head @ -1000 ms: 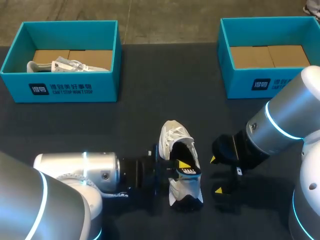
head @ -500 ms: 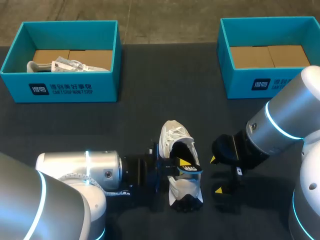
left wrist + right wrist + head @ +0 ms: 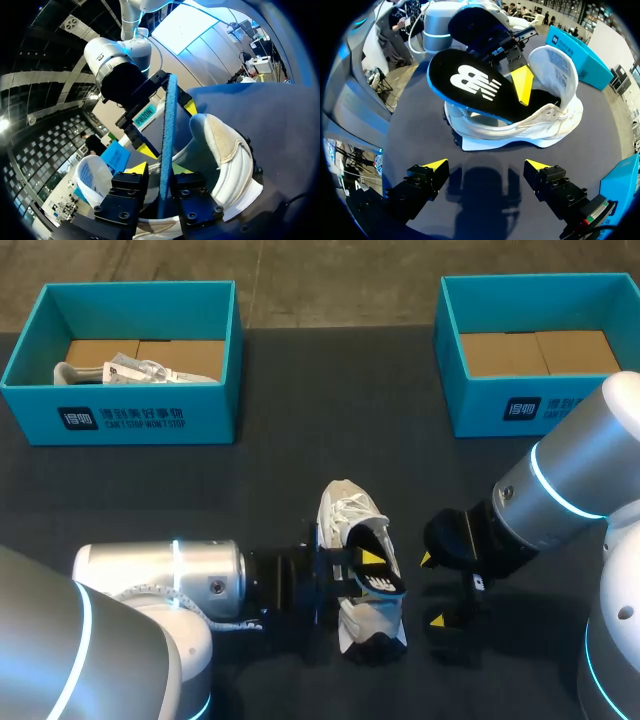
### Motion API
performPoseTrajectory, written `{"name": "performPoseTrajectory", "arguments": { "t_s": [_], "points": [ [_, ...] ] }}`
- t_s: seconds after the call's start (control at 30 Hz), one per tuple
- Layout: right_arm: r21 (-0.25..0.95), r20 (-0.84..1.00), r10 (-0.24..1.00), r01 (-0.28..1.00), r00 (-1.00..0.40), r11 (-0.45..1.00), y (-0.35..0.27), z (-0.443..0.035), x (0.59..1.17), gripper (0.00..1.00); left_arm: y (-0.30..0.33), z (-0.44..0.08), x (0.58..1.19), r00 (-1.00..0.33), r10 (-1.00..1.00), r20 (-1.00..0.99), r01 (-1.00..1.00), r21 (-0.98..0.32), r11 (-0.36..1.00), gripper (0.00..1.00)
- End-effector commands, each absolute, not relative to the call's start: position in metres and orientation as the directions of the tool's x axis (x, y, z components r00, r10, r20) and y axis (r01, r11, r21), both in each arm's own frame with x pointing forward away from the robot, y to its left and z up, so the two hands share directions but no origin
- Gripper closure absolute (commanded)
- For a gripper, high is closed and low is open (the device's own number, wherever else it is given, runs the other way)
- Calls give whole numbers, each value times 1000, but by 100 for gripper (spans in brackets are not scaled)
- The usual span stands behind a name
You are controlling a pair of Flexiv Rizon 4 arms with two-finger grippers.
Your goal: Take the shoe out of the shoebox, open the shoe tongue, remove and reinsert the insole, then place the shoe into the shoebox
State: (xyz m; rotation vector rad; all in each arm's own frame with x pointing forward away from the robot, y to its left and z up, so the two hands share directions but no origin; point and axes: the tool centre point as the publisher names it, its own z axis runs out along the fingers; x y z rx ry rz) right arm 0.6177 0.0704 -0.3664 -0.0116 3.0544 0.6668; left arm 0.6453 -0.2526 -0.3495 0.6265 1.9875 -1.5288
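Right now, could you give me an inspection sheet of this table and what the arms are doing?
Surface: dark table.
Job's things: white shoe stands between the arms, tongue pulled open; black insole has one end in the shoe and the other raised out; left shoebox holds an other shoe; right shoebox shows only cardboard inside.
Clutter: nothing seen.
Grippers: left gripper, fingers shut on the insole; right gripper open beside the shoe, touching nothing.
Cables: one runs along the left arm.
Surroundings: a hall with people and equipment beyond the table.
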Motion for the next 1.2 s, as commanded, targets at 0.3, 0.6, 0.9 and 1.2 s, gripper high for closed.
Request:
{"name": "performPoseTrajectory", "arguments": {
  "t_s": [0.3, 0.6, 0.9, 1.2],
  "points": [
    [415, -19, -2, -10, -1000, 910, 71, -367, 617, 0, -243, -336, 630, -764, 27, -644, 635, -745, 207, 72],
    [415, -19, -2, -10, -1000, 910, 71, -367, 617, 0, -241, -331, 621, -760, 31, -649, 641, -741, 200, 92],
    [415, -19, -2, -10, -1000, 910, 71, -367, 617, 0, -249, -343, 624, -705, 40, -708, 698, -683, 217, 100],
    [415, -19, -2, -10, -1000, 910, 71, -367, 617, 0, -253, -352, 639, -687, 37, -726, 713, -664, 227, 100]
  ]
}}
